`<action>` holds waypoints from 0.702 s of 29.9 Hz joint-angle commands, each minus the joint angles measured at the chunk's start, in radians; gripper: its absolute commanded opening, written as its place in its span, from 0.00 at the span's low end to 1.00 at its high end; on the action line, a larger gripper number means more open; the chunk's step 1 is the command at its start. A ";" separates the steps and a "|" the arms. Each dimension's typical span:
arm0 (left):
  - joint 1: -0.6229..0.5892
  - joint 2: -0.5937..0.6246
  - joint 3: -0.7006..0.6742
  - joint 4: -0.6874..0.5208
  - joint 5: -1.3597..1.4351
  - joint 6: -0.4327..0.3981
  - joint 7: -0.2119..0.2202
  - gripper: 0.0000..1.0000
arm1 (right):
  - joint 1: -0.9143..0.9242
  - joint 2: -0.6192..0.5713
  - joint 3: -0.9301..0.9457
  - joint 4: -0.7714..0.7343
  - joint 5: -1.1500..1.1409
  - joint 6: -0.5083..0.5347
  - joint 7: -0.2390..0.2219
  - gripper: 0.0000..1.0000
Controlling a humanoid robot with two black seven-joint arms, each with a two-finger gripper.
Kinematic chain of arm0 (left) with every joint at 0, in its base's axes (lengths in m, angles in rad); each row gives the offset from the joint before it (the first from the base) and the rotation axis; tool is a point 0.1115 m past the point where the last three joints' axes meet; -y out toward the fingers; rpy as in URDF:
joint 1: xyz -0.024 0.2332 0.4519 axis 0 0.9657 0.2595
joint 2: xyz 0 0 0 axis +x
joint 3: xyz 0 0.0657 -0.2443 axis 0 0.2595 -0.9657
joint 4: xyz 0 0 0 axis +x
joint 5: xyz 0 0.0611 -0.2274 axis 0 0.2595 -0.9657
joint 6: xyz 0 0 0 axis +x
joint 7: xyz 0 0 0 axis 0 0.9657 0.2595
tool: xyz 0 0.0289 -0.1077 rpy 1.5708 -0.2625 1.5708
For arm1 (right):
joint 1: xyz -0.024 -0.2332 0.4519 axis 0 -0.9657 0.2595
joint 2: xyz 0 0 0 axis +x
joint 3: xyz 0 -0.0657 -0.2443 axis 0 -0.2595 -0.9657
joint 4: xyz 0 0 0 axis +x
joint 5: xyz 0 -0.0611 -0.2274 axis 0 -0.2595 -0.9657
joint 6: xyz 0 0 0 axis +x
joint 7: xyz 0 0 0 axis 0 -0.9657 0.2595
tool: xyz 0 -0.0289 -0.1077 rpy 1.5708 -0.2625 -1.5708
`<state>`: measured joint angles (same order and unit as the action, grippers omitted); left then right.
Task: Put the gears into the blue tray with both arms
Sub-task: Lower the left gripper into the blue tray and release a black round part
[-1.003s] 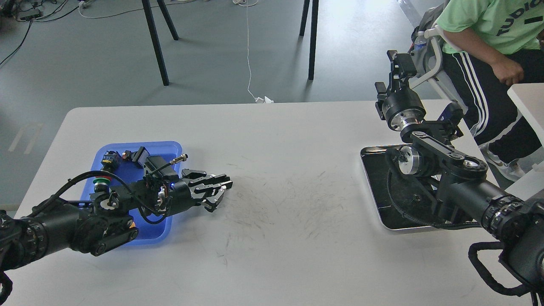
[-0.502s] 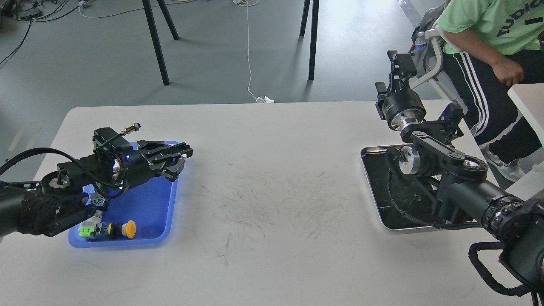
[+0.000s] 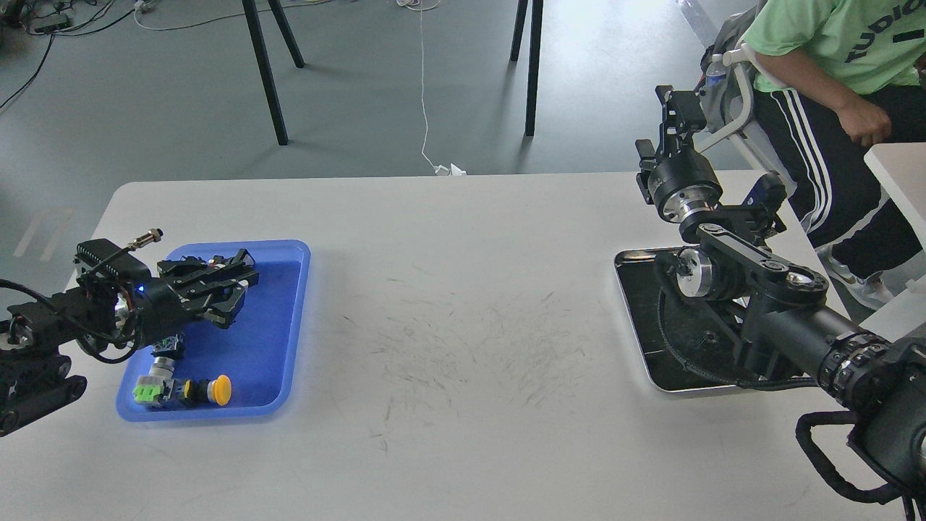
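Note:
The blue tray (image 3: pixel 286 340) lies on the white table at the left. My left gripper (image 3: pixel 242 293) hovers over its far half, pointing right, with its fingers apart and nothing visible between them. One tiny black gear (image 3: pixel 707 336) lies on the dark floor of the silver tray (image 3: pixel 631 325) at the right, partly screened by my right arm. My right gripper (image 3: pixel 669 108) is raised high above the table's far right edge, seen from the side, its fingers wide apart. No gears show inside the blue tray.
Push-button switches lie in the blue tray's near corner, one yellow-capped (image 3: pixel 217 389) and one green (image 3: pixel 148 393). A seated person in a green shirt (image 3: pixel 832 43) is close to the right arm. Black stand legs (image 3: pixel 264 72) rise beyond the table.
My left arm has drawn back to the left, taking its gripper from past the blue tray's right edge to over the tray. The switches in the near corner are now uncovered. The right arm has barely shifted.

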<state>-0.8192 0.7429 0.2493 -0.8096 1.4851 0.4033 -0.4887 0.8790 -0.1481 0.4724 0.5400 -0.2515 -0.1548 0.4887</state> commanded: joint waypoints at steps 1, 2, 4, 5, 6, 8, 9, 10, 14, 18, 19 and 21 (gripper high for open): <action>0.008 0.013 0.002 -0.002 0.001 0.005 0.000 0.24 | 0.000 -0.001 -0.006 0.000 -0.002 0.001 0.000 0.96; 0.011 0.015 0.002 0.000 0.000 0.005 0.000 0.24 | 0.002 0.001 -0.011 0.000 0.000 0.001 0.000 0.96; 0.015 0.015 0.001 0.000 -0.003 0.005 0.000 0.24 | 0.000 0.002 -0.012 0.000 0.000 0.001 0.000 0.96; 0.017 0.013 0.001 0.000 -0.003 0.005 0.000 0.25 | 0.000 0.002 -0.014 0.000 0.000 0.001 0.000 0.96; 0.017 0.012 0.001 0.000 -0.005 0.005 0.000 0.25 | 0.000 0.002 -0.014 0.000 0.000 0.001 0.000 0.96; 0.023 0.010 0.002 0.000 -0.009 0.003 0.000 0.25 | 0.002 0.002 -0.014 0.000 0.000 0.001 0.000 0.96; 0.029 0.010 0.001 0.000 -0.011 0.005 0.000 0.25 | 0.003 0.002 -0.014 0.000 0.000 0.001 0.000 0.96; 0.032 0.010 0.001 0.000 -0.011 0.005 0.000 0.25 | 0.005 0.002 -0.014 0.000 0.000 0.001 0.000 0.96; 0.037 0.016 0.004 -0.002 -0.008 0.005 0.000 0.27 | 0.008 0.001 -0.015 0.000 -0.002 0.001 0.000 0.96; 0.038 0.035 0.002 -0.010 -0.008 0.003 0.000 0.29 | 0.006 0.001 -0.015 0.000 0.000 0.001 0.000 0.96; 0.038 0.039 0.002 -0.014 -0.008 0.003 0.000 0.30 | 0.006 0.002 -0.015 0.000 -0.002 0.001 0.000 0.96; 0.038 0.041 0.002 -0.017 -0.009 0.003 0.000 0.31 | 0.006 0.004 -0.014 0.000 0.000 0.000 0.000 0.96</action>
<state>-0.7811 0.7782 0.2518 -0.8205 1.4765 0.4080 -0.4887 0.8863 -0.1476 0.4572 0.5400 -0.2517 -0.1533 0.4887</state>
